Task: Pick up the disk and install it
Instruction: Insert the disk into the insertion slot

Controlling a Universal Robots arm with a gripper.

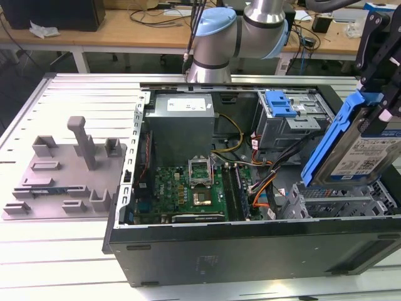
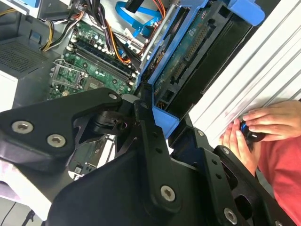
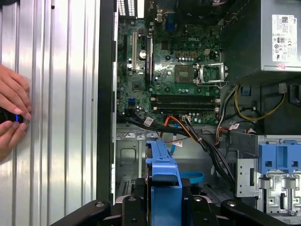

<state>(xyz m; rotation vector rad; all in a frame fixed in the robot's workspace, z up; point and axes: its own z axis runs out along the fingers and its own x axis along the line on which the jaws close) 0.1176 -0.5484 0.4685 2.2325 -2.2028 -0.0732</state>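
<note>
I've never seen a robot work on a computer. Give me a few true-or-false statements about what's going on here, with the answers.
1. The gripper is clamped on the disk. True.
2. The disk lies on the grey fixture plate. False: it hangs tilted over the computer case, apart from the plate.
3. The case's side is closed. False: it is open, with the motherboard showing.
4. A person's hands are at the table beside the case. True.
</note>
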